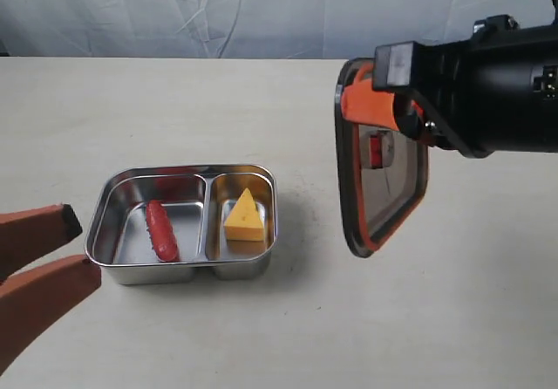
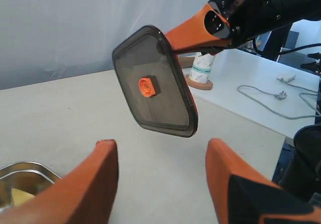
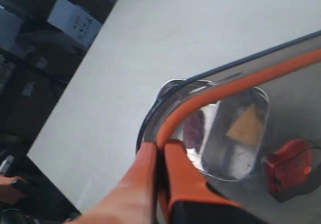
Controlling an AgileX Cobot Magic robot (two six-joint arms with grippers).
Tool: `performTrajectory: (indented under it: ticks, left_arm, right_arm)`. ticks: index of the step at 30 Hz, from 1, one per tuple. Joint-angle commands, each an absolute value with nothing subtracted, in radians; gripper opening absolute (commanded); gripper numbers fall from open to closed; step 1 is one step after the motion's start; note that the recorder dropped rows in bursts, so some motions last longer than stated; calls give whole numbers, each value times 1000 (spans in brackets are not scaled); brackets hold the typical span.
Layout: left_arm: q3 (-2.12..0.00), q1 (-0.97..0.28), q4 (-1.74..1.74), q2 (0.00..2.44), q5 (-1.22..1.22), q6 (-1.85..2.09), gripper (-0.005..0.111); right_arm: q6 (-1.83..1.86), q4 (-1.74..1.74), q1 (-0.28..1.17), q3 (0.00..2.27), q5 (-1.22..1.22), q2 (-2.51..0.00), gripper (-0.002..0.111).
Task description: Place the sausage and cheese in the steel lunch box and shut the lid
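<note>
The steel lunch box (image 1: 122, 269) rests on the table at the lower left. Its left compartment holds the red sausage (image 1: 161, 230), and its right compartment holds the yellow cheese (image 1: 245, 216). To the right of the box, the dark see-through lid (image 1: 384, 193) hangs on edge in the air, its orange seal facing the exterior camera. My right gripper (image 1: 403, 112) is shut on the lid's upper edge. The left wrist view shows the lid (image 2: 155, 83) from its top side with the orange valve (image 2: 146, 86). My left gripper (image 1: 74, 248) stands open beside the box's left end.
An off-white tabletop (image 1: 261, 101) stretches behind and to the right of the box. Off the table, the left wrist view shows a cup-like container (image 2: 202, 71) and a white cable (image 2: 271, 96) on another surface.
</note>
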State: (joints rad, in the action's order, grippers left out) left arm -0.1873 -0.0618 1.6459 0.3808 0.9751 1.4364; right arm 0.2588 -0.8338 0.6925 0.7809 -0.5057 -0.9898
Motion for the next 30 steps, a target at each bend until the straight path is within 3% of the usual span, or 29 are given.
performTrajectory:
  ticks: [1, 19, 30]
  left_arm:
    - [-219, -62, 1702, 435, 991, 1478, 51]
    - [-308, -62, 1638, 588, 990, 1479, 46]
    - [-310, -62, 1641, 645, 1016, 1547, 47]
  right_arm:
    - [459, -1056, 688, 784, -479, -981, 0]
    - [507, -1119, 945, 788, -215, -1105, -1]
    - [521, -1122, 1099, 941, -142, -1263, -1]
